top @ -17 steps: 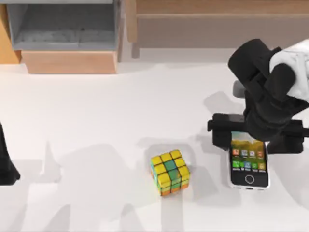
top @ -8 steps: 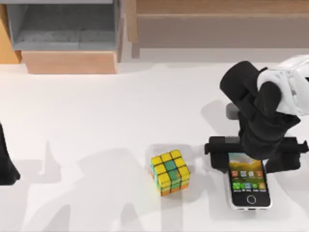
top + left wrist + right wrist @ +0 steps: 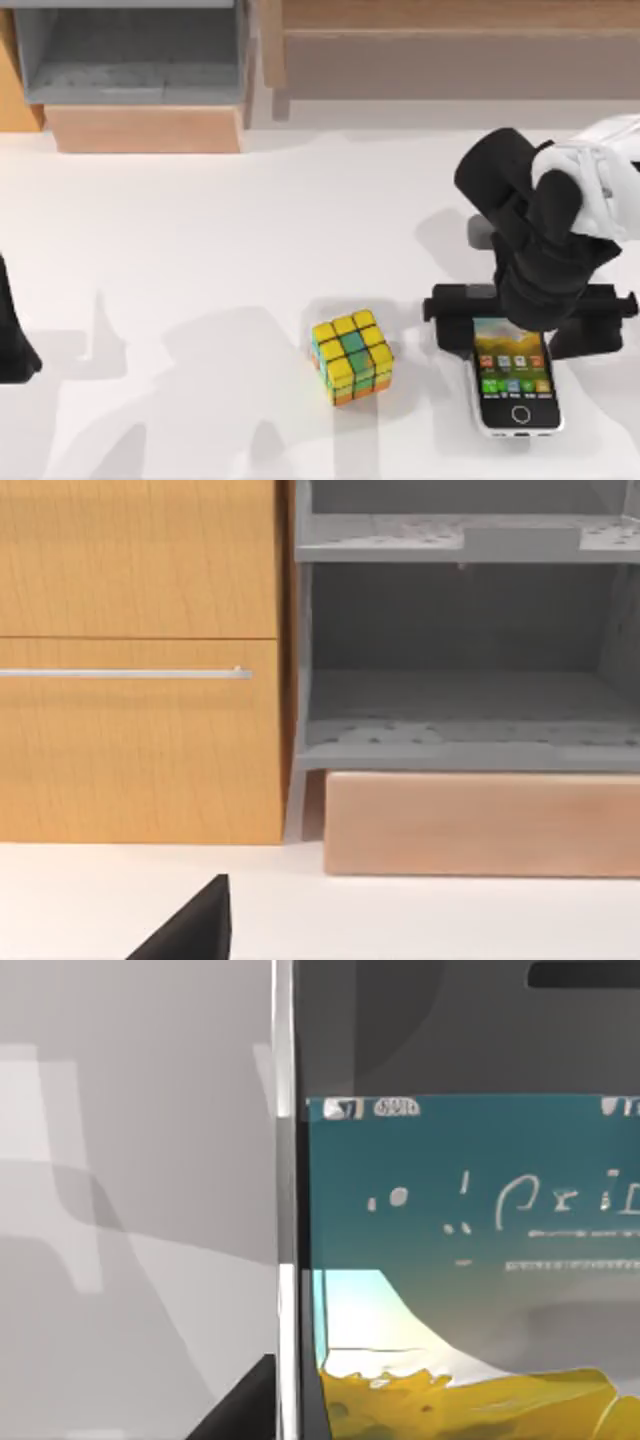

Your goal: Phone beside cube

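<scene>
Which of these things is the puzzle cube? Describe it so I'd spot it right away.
Start at the white table and look near its front edge, about midway across. The cube sits there alone, left of the phone under the right claw. It is blocky, with yellow tiles, green centres and black grid lines.

Cabinet: orange wood cabinet point(image 3: 140, 660) with a thin metal handle point(image 3: 125, 673) running across it.
Shelves: grey open shelves point(image 3: 465, 660) just beside the cabinet.
Block: pale wooden block point(image 3: 480, 823) under the shelves.
Table: white table point(image 3: 400, 915).
Corner: a black pointed finger point(image 3: 195, 930).
</scene>
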